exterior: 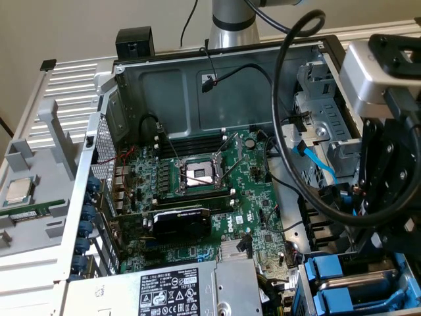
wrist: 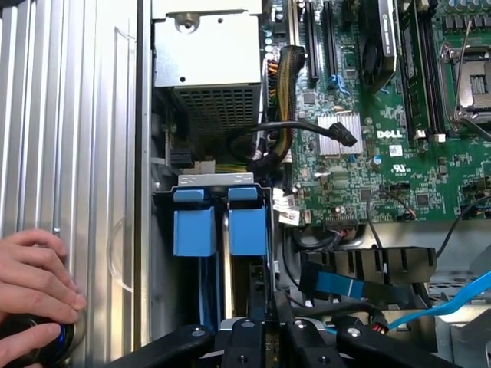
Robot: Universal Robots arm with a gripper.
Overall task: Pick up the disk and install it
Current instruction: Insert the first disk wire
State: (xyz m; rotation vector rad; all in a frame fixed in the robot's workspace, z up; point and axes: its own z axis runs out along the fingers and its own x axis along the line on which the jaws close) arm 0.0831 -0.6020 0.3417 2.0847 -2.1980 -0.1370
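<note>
A: What's the room like?
B: Plain tan wall (exterior: 59,26) at the back; open PC case (exterior: 164,85) lying flat w/ its green board (exterior: 263,197) facing up; ribbed silver panel (exterior: 66,92) on the exterior view's left, w/ a small square chip (exterior: 18,190) on it.
A: Where's the disk (wrist: 247,221)?
B: In the drive bay at the case corner, blue carrier showing; a 2nd blue carrier (wrist: 192,222) sits just beside it.
A: And the hand (wrist: 275,330)?
B: It hangs right over that bay; fingers nearly pressed together; can't tell if they pinch anything.
A: Anyone else there?
B: Yep; a person's hand (wrist: 34,280) rests on the ribbed panel, touching a black knob (wrist: 42,337) w/ a blue light.
</note>
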